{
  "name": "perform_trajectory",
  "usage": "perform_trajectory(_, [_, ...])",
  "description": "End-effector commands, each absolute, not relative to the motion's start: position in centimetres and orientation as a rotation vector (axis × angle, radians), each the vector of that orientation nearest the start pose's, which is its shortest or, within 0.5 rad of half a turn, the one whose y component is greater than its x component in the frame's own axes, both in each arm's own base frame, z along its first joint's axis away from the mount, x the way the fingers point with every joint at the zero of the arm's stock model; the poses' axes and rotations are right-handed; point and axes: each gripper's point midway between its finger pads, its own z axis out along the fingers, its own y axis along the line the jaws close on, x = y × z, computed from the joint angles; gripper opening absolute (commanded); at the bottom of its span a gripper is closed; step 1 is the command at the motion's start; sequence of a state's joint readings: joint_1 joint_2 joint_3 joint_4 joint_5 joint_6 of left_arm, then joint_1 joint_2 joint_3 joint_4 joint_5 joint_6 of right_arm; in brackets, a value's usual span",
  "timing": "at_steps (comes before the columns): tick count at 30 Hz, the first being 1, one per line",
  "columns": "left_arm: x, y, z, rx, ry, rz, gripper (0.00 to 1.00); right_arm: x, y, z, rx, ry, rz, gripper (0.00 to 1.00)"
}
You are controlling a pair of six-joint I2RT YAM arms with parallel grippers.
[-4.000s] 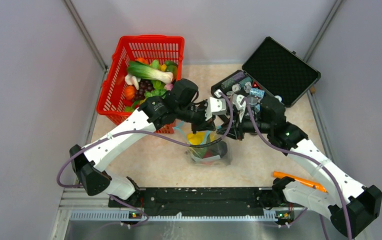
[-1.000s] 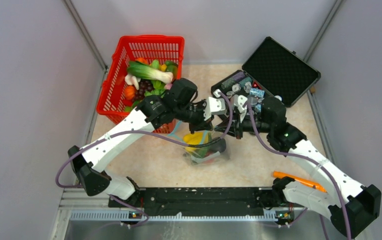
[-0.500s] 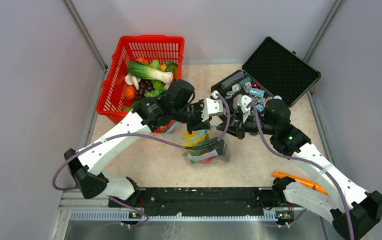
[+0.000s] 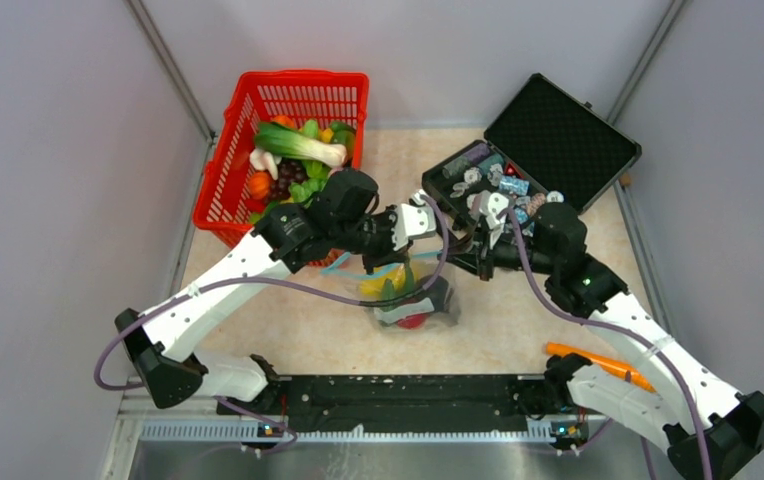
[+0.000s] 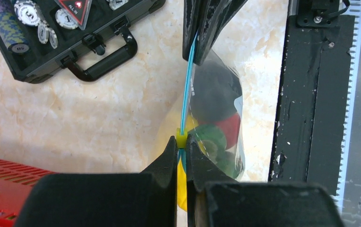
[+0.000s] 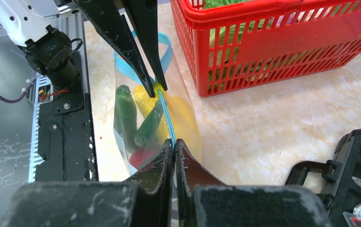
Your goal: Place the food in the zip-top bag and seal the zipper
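Zipper point(image 5: 188, 90) taut along 9-to-3 o'clock line, left gripper point(image 5: 182, 142) pinched onto the yellow slider and right gripper point(image 6: 174, 144) onto one end, zip-top bag point(image 5: 222, 124) beneath

Upright zip-top bag point(image 4: 418, 305), food point(image 6: 125, 116) inside, zipper point(image 6: 167, 116) taut

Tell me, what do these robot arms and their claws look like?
The left arm and right arm have smooth white shells with chunky black joints. A thin purple cable loops along each. The left gripper and right gripper each end in two black, wedge-shaped fingers.
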State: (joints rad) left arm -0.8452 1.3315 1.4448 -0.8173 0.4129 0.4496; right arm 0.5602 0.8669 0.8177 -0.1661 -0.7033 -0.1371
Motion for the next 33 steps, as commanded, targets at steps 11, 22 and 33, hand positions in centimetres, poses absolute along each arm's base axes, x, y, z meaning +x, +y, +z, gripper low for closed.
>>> perform_trajectory(11, [19.3,-27.8,28.0,1.503,1.717,-0.629,0.00,19.0,24.4,29.0,-1.055,1.418,0.905,0.00])
perform_trajectory(22, [18.5,-30.8,30.4,1.550,1.582,-0.800,0.00,19.3,24.4,30.6,-1.060,1.370,0.873,0.61])
perform_trajectory(33, [18.1,-32.1,30.6,1.596,1.576,-0.873,0.00,17.3,24.3,31.7,-1.219,1.307,0.882,0.62])
